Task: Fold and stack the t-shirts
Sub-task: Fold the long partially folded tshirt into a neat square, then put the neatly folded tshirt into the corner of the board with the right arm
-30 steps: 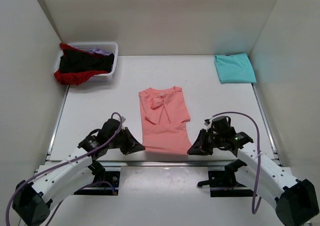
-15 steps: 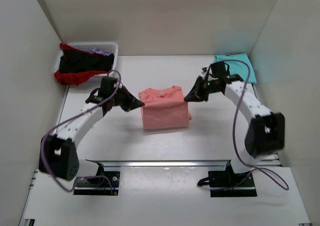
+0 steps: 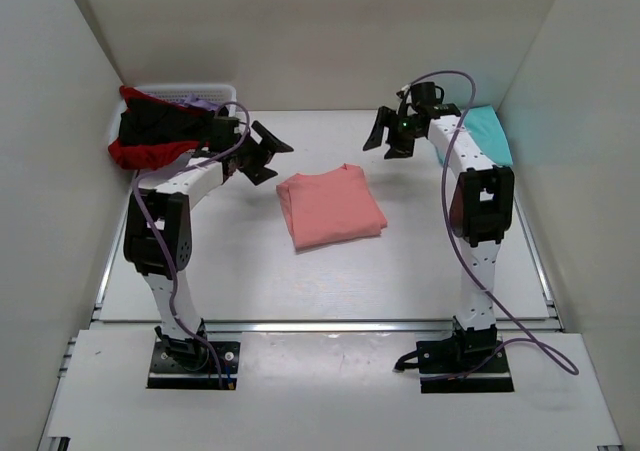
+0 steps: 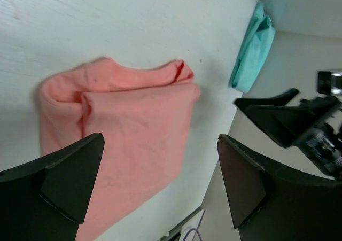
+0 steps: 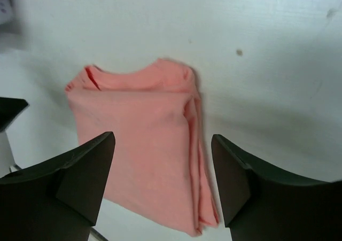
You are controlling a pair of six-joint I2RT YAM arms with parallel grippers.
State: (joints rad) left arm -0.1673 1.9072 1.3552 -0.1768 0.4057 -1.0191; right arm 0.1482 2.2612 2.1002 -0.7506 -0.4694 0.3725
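Observation:
A salmon-pink t-shirt (image 3: 330, 207) lies folded into a rough rectangle in the middle of the table, neckline toward the back; it also fills the lower part of the left wrist view (image 4: 128, 139) and the right wrist view (image 5: 144, 150). My left gripper (image 3: 262, 151) hangs open above and behind its left corner, holding nothing. Raised behind its right corner, my right gripper (image 3: 392, 136) is open and empty too. A folded turquoise t-shirt (image 3: 490, 136) lies at the back right. Black (image 3: 165, 126), red (image 3: 150, 153) and lilac t-shirts (image 3: 200, 101) sit heaped in the basket.
The white slatted basket (image 3: 222, 93) stands at the back left corner against the wall. White walls close in the table on the left, back and right. Both arm bases (image 3: 190, 356) are bolted at the near edge, with purple cables looping along the arms.
Both grippers carried the pink shirt's near hem to the back, folding it in half, then opened, let go and rose behind it.

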